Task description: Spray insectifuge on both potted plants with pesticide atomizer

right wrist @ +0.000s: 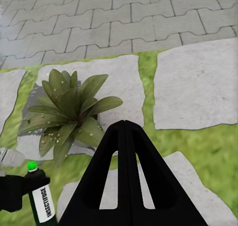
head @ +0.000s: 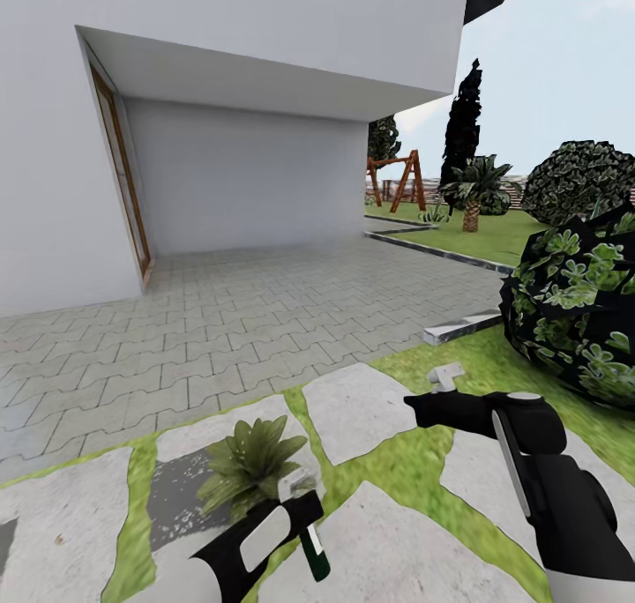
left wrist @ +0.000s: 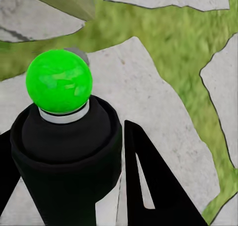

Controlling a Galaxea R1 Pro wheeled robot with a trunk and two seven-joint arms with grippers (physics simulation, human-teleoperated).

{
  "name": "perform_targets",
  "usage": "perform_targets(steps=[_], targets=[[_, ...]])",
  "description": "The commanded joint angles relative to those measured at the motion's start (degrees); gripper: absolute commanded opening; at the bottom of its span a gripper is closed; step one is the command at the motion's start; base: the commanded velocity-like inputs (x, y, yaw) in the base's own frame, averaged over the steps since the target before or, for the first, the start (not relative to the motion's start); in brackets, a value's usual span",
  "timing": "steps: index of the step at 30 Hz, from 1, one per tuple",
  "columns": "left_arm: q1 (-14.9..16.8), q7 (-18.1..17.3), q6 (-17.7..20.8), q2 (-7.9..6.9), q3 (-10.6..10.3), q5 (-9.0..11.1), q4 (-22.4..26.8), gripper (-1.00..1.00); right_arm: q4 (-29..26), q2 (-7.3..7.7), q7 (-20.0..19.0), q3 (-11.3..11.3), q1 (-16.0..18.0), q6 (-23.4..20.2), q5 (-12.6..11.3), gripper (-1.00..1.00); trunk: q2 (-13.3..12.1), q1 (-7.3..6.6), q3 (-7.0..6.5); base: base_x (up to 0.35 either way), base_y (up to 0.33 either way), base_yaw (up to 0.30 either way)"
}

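A: What do the arms look like?
B: Glossy black shells with pale grey-white panels along the forearms, on the left arm (head: 256,537) and the right arm (head: 547,475).
A: And the fingers?
B: Flat black wedges (triangular, slotted): right gripper (right wrist: 130,186), at six o'clock in the right wrist view.

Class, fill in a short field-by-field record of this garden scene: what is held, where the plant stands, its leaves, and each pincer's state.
Held item: pesticide atomizer, in the left pincer
Plant: one potted plant on a stepping stone, just beyond the left pincer
Leaves: whitish insectifuge specks on some
Right pincer: shut, holding nothing, above the stones
Background: grey paving, white house wall
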State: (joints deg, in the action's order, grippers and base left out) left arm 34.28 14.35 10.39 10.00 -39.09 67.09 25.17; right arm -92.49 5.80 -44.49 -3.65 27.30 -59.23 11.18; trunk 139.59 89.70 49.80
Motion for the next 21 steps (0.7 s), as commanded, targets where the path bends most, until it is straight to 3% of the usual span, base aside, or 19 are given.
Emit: perform_targets(steps=[1,3,8,12,15,19,21], targets=[[-0.1,1.5,-1.3,0.0,-0.2,0.2,0.2,-1.0,-0.1,0.0,-0.6,0.0,0.0,-0.1,0.6,-1.0,0.0,-0.01,0.06,0.0,0.0,0.0],[-0.2,4.4,-3.1,0.0,-0.2,0.3,0.9,-1.0,-0.1,0.0,-0.6,0.0,0.0,-0.1,0.6,-1.0,0.0,-0.01,0.06,0.0,0.0,0.0],[-0.3,19.7,-5.1,-0.47,0.0,-0.4,9.4,-1.0,-0.1,0.0,-0.6,0.0,-0.1,0.0,0.6,-1.0,0.0,-0.01,0.06,0.0,0.0,0.0],[-0.2,23.1,-0.2,-1.81,1.2,0.3,14.5,-1.0,-0.1,0.0,-0.6,0.0,-0.1,0.0,0.6,-1.0,0.0,-0.01,0.06,0.0,0.0,0.0],[0.2,23.7,6.9,-2.57,7.8,0.5,16.8,-1.0,-0.1,0.0,-0.6,0.0,-0.1,0.0,0.6,-1.0,0.0,-0.01,0.06,0.0,0.0,0.0],[0.5,24.2,17.9,-3.98,21.1,0.2,23.3,-1.0,-0.1,0.04,-0.5,0.0,-0.1,0.1,0.6,-1.0,0.0,-0.01,0.06,0.0,0.0,0.0],[0.6,24.6,21.2,-4.67,24.6,0.3,25.5,-1.0,-0.1,0.02,-0.5,0.0,-0.1,0.1,0.6,-1.0,0.0,-0.01,0.06,0.0,0.0,0.0]])
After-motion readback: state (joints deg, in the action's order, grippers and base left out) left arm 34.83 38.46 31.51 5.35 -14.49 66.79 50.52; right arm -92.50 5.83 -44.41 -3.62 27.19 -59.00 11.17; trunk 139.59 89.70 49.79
